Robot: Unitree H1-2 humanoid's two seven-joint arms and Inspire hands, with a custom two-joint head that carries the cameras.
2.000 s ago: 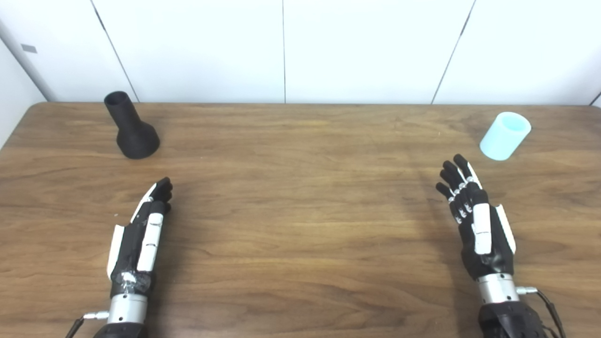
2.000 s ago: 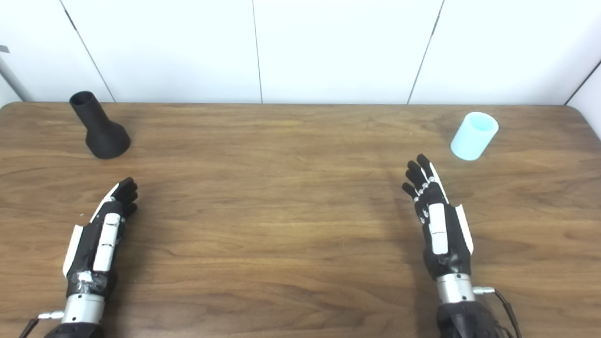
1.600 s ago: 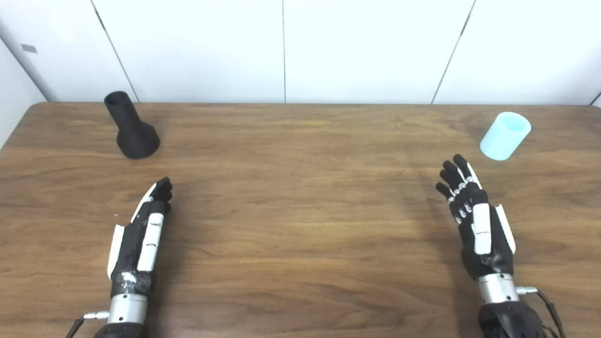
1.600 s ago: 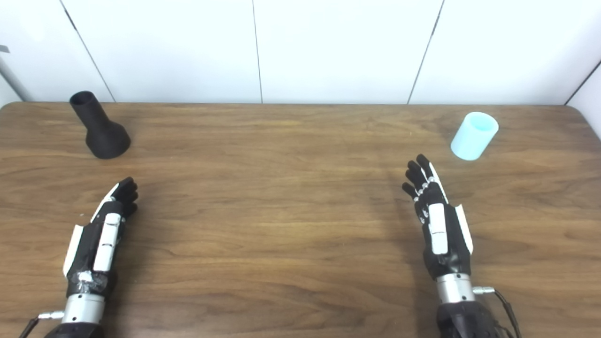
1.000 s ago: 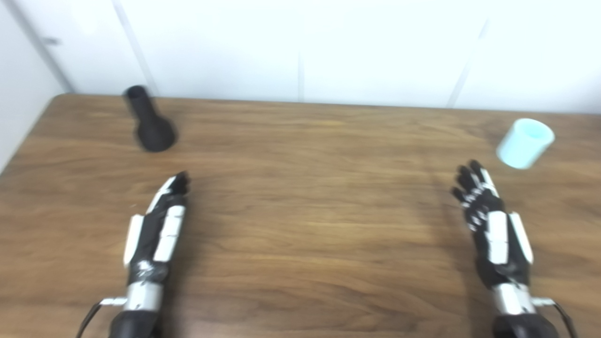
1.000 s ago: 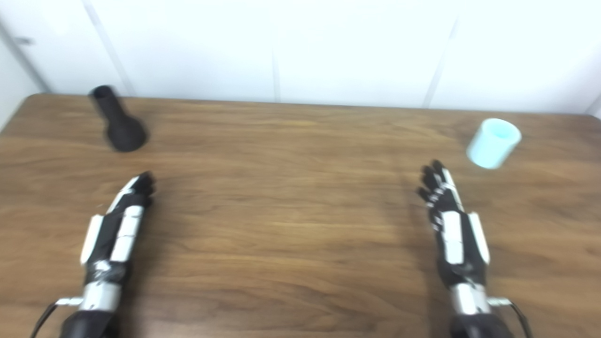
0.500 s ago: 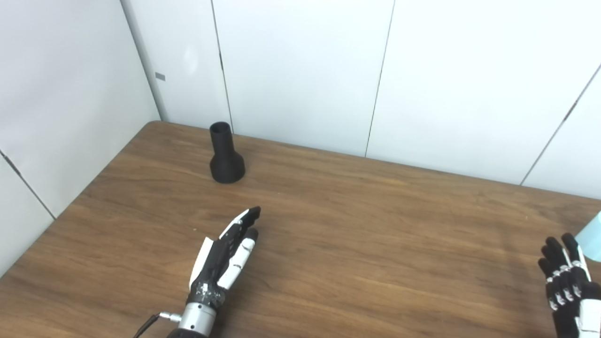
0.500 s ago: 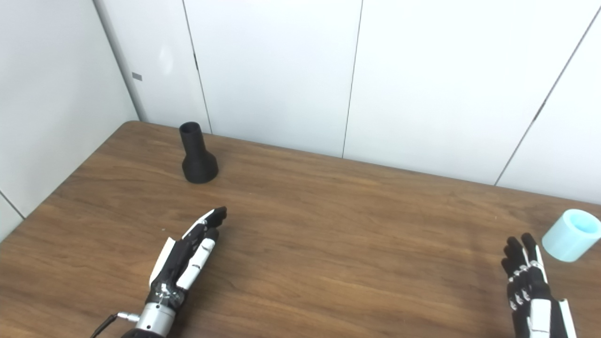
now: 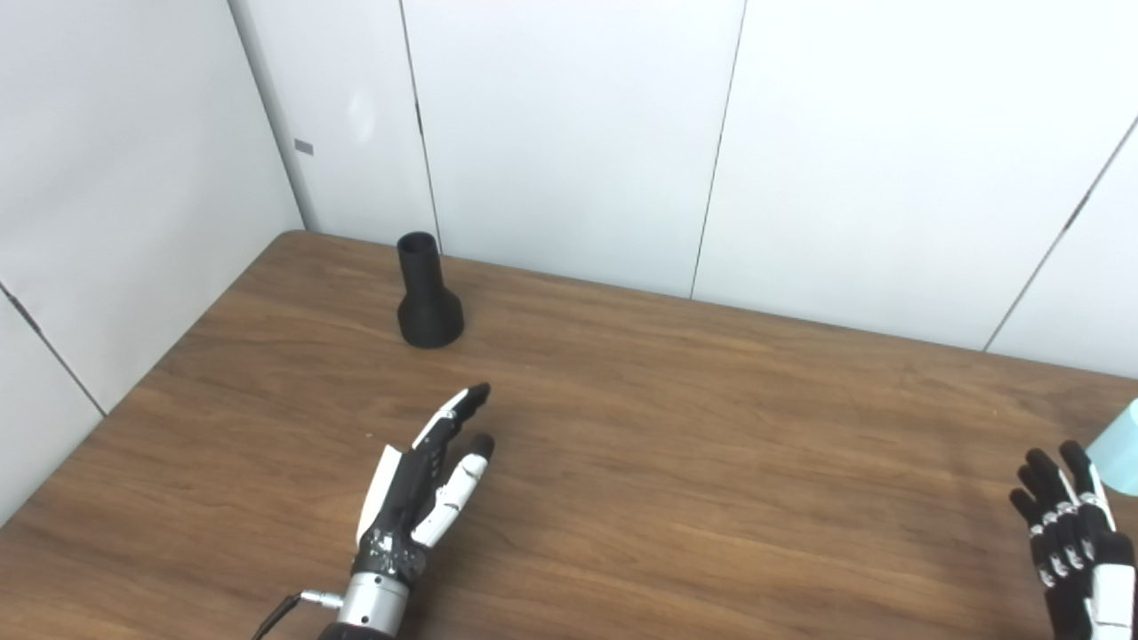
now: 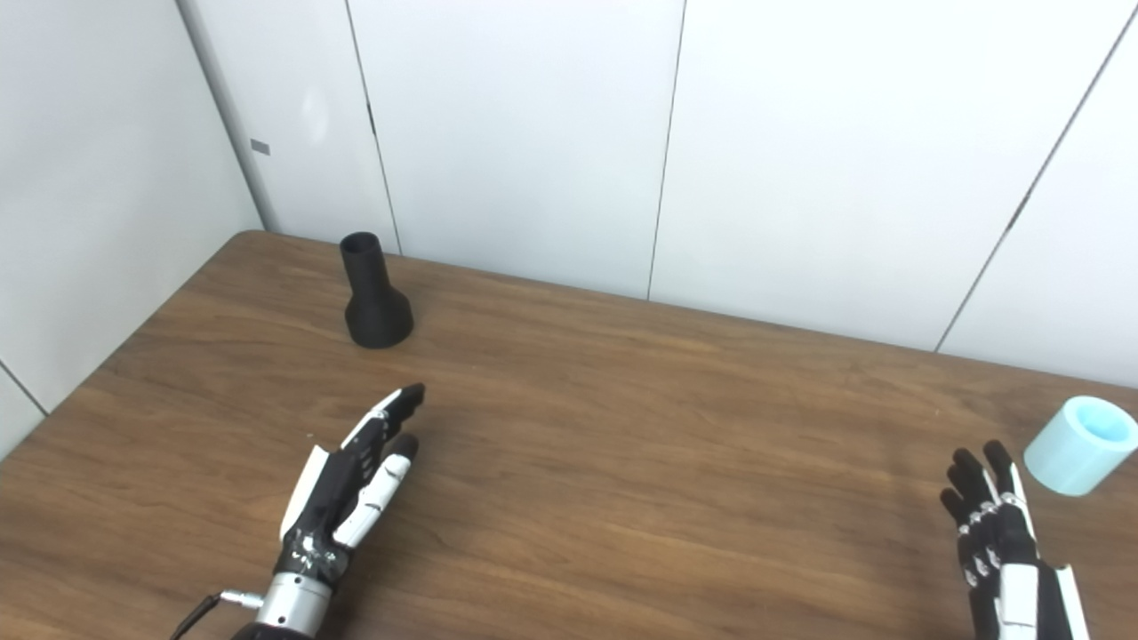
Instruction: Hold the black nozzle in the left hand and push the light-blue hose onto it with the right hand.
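Left eye view: the black nozzle (image 9: pixel 428 293) stands upright near the table (image 9: pixel 676 427)'s far-left corner; the left hand (image 9: pixel 425 471), splayed and empty, must reach it.

Right eye view: the light-blue hose stands by the right edge; the right hand (image 10: pixel 1005 542), apparently splayed, waits beside it.

Left hand (image 9: pixel 422 493) low over table, fingers extended forward, thumb apart, holding nothing. Right hand (image 10: pixel 1009 551) at frame edge, fingers spread, empty.
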